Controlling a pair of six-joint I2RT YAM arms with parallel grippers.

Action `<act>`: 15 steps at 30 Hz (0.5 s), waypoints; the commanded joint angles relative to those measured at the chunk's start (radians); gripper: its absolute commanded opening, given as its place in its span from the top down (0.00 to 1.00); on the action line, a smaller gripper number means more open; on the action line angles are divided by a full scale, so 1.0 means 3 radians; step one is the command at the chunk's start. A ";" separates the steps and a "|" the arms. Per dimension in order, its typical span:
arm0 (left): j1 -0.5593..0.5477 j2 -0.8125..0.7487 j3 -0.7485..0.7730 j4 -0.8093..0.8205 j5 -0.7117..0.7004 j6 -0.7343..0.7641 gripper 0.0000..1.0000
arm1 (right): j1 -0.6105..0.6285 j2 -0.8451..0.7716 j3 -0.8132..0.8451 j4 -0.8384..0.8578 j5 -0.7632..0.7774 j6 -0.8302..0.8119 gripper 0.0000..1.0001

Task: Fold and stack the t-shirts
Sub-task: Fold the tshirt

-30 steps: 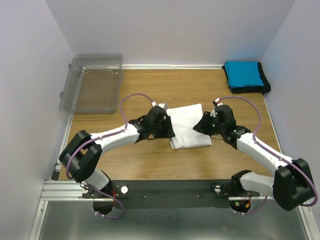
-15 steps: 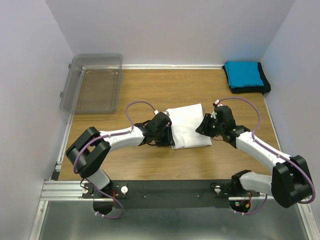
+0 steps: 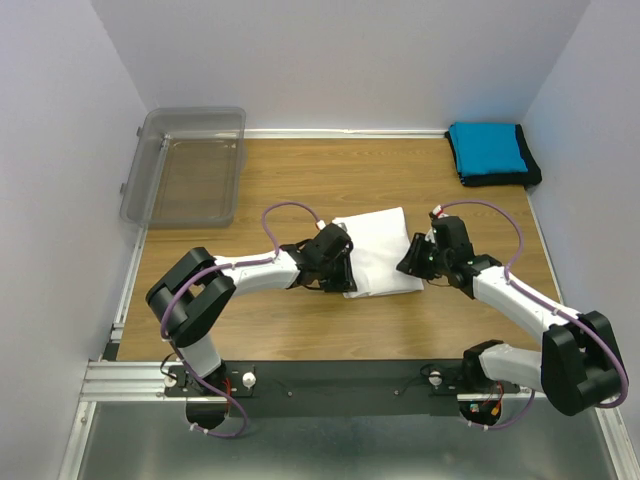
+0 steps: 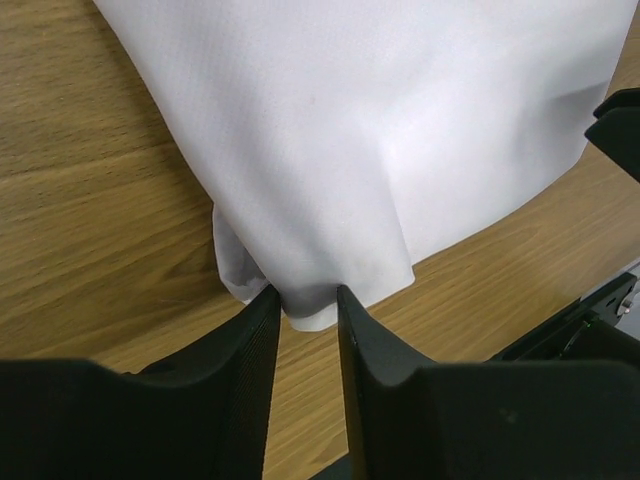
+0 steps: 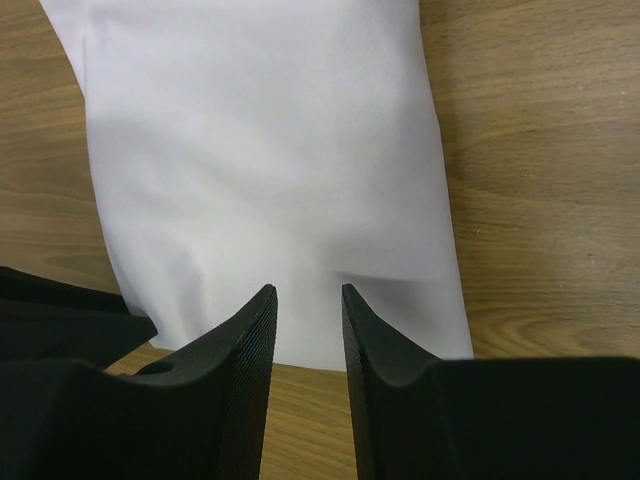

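Since the preceding view the left tool (image 4: 308,300) has travelled down the white t-shirt (image 3: 375,255) from low on that shirt's left edge to its near-left corner, its jaws drawing closer, while the right tool (image 5: 308,292) has slipped a little nearer along the opposite edge. The white t-shirt, folded to a compact rectangle, lies flat on the desk (image 3: 300,190) between the two tools. In the left wrist view its corner rises in a soft ridge and ends between the left tool's fingertips, which stand narrow and meet the cloth on both sides. In the right wrist view the shirt's near edge runs between the right tool's fingers, also set narrow; whether they pinch the cloth or merely straddle it cannot be told. Well beyond the right tool, at the desk's far-right corner, a blue t-shirt (image 3: 487,148) rests folded on a black t-shirt (image 3: 505,181). Well beyond the left tool, at the far-left corner, stands a clear plastic bin (image 3: 135,180).
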 commanded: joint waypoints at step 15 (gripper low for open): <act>-0.0040 -0.0161 -0.0163 -0.0194 -0.0126 0.0047 1.00 | -0.0189 0.0161 -0.0234 -0.0050 0.0120 0.0042 0.60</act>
